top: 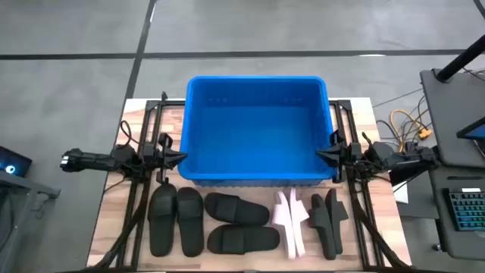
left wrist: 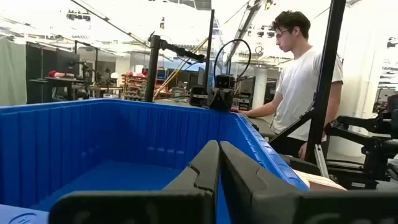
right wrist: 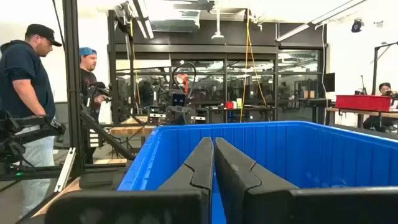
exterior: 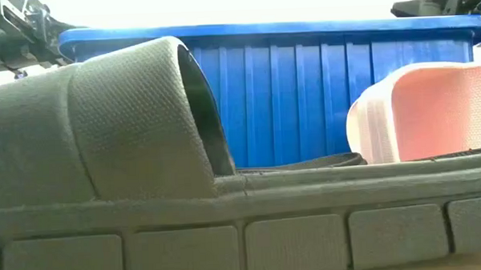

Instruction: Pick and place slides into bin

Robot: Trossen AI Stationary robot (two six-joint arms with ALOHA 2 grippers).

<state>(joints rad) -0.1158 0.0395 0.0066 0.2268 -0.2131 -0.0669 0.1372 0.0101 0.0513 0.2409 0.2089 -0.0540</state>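
Nothing is sitting inside the blue bin yet, so the task is looking barely begun, judging by its bare floor seen from above. The left hand is hovering at the bin's left wall with its two fingers pressed together and gripping nothing; the right hand is mirroring it at the bin's right wall, fingers likewise together and empty. Both are pointing inward across the bin's rim. All the slides are lying on the wooden tabletop, on the near side of the bin, below and between the two hands. Nearest the left hand, a black pair is lying side by side, soles down. Toward the middle, a second black pair is lying crosswise, one slide above the other. Closer to the right hand, the pale pink pair is standing on edge, and just beside it a last black pair is also resting on edge. Every slide is waiting to be picked up. People are standing in the room beyond the tabletop, well away from the hands.
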